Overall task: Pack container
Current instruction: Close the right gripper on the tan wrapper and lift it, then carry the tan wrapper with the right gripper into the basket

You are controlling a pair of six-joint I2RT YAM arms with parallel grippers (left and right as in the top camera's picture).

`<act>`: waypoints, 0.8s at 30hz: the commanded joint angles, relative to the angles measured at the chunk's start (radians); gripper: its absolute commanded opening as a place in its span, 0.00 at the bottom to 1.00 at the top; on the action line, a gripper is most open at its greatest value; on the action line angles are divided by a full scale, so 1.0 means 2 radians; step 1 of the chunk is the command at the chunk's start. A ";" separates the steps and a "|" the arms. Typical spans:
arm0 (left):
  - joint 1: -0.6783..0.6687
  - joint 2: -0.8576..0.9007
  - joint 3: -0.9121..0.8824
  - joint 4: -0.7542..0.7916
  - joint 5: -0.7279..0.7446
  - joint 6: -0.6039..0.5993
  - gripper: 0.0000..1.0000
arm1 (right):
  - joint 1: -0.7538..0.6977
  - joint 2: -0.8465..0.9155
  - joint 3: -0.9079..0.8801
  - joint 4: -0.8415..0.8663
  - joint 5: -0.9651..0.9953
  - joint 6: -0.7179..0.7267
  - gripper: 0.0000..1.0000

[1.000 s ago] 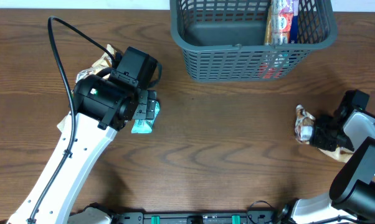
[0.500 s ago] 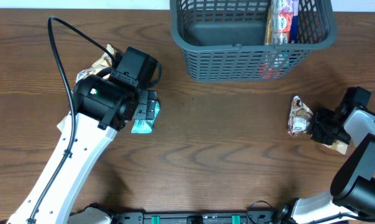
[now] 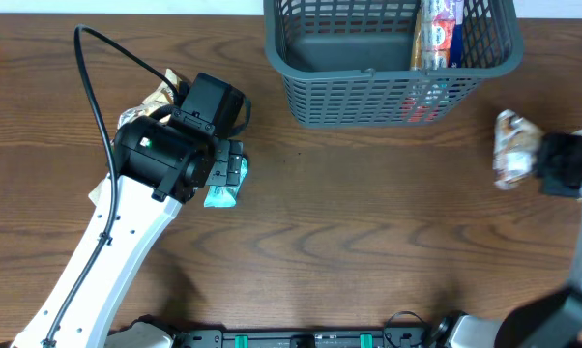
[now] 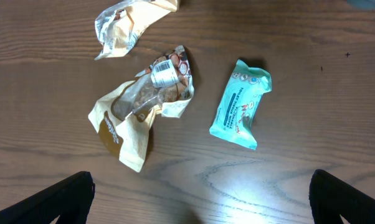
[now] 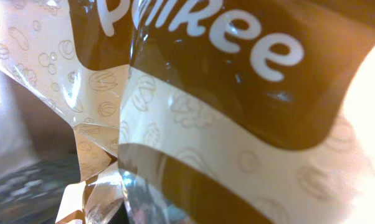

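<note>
The dark grey slatted container point(image 3: 368, 72) stands at the table's far edge, with several snack packets point(image 3: 436, 34) upright in its right part. My right gripper point(image 3: 540, 159) is at the far right, shut on a brown and cream snack packet point(image 3: 511, 148), below and to the right of the container. That packet point(image 5: 206, 93) fills the right wrist view and hides the fingers. My left gripper point(image 4: 200, 205) is open and empty above the table. A teal packet point(image 4: 240, 104) and a crumpled brown and cream packet point(image 4: 141, 109) lie ahead of it.
Another crumpled packet point(image 4: 128, 22) lies beyond those two in the left wrist view. In the overhead view the left arm point(image 3: 165, 159) covers most of these packets; only parts of the teal one point(image 3: 223, 193) and of both crumpled ones show.
My right gripper has carried the brown and cream packet up and to the right, closer to the container's right corner. The left arm has not moved.
</note>
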State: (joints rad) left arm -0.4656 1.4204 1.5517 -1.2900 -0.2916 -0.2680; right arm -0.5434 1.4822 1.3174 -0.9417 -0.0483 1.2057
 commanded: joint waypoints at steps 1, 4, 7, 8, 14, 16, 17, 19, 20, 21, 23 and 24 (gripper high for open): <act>0.002 0.001 0.008 -0.002 -0.003 0.001 0.99 | -0.003 -0.047 0.045 -0.006 0.047 -0.058 0.01; 0.002 0.001 0.008 -0.002 -0.003 0.001 0.99 | 0.004 -0.078 0.072 0.031 0.013 -0.113 0.01; 0.002 0.001 0.008 -0.002 -0.003 0.001 0.99 | 0.020 -0.104 0.095 0.083 -0.021 -0.157 0.01; 0.002 0.001 0.008 -0.002 -0.003 0.001 0.99 | 0.028 -0.111 0.102 0.098 -0.027 -0.167 0.01; 0.002 0.002 0.008 -0.002 -0.003 0.001 0.99 | 0.093 -0.119 0.127 0.217 -0.084 -0.216 0.01; 0.002 0.001 0.008 -0.002 -0.003 0.001 0.99 | 0.122 -0.114 0.127 0.254 -0.094 -0.233 0.01; 0.002 0.001 0.008 -0.002 -0.003 0.001 0.99 | 0.137 -0.110 0.127 0.267 -0.094 -0.246 0.01; 0.002 0.001 0.008 -0.002 -0.003 0.001 0.99 | 0.168 -0.097 0.127 0.294 -0.091 -0.287 0.01; 0.002 0.001 0.008 -0.002 -0.003 -0.001 0.99 | 0.184 -0.088 0.127 0.303 -0.082 -0.315 0.01; 0.002 0.001 0.008 -0.002 -0.003 -0.007 0.99 | 0.200 -0.076 0.127 0.306 -0.064 -0.345 0.02; 0.002 0.001 0.008 -0.002 -0.003 -0.022 0.99 | 0.224 -0.048 0.127 0.299 -0.020 -0.392 0.02; 0.002 0.001 0.008 -0.002 -0.003 -0.025 0.99 | 0.232 -0.033 0.127 0.293 -0.008 -0.404 0.01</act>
State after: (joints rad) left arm -0.4656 1.4204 1.5517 -1.2903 -0.2916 -0.2829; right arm -0.1280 1.3350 1.5661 -0.3386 -0.1608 0.5831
